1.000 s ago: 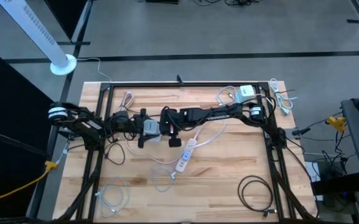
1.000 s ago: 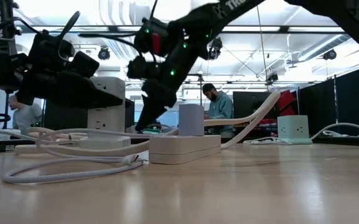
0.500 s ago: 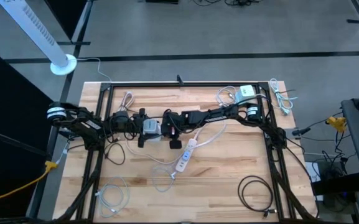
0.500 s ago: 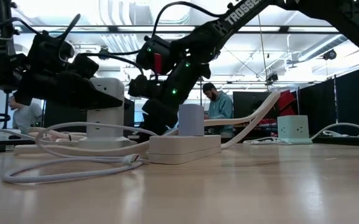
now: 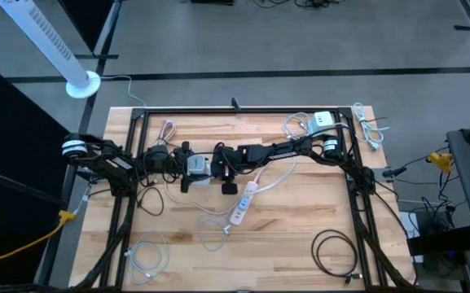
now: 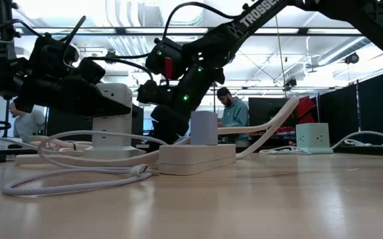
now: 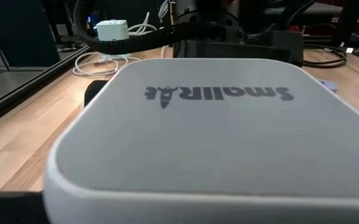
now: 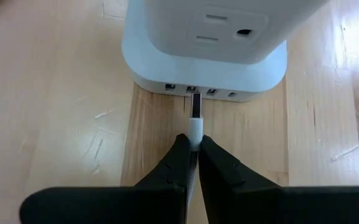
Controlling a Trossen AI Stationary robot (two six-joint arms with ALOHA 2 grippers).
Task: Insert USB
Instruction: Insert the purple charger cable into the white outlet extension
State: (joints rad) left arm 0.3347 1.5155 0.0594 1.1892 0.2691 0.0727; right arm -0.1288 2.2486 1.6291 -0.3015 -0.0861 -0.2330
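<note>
Two grippers meet at mid-table for the insertion step. Left gripper (image 5: 187, 167) clasps the white charging cube (image 8: 207, 37), jaws spread wide around it, steadying it on the table (image 5: 300, 236). Right gripper (image 8: 191, 146) is clenched on the USB plug (image 8: 195, 115), whose metal tip sits just at a port in the cube's base. Next likely comes a straight, aligned push forward.

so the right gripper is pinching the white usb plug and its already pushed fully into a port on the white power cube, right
Not quite. The right gripper does pinch the white USB plug, but the right wrist view shows its metal tip bare, just short of the port row on the white power cube. It is lined up, not inserted.
</note>
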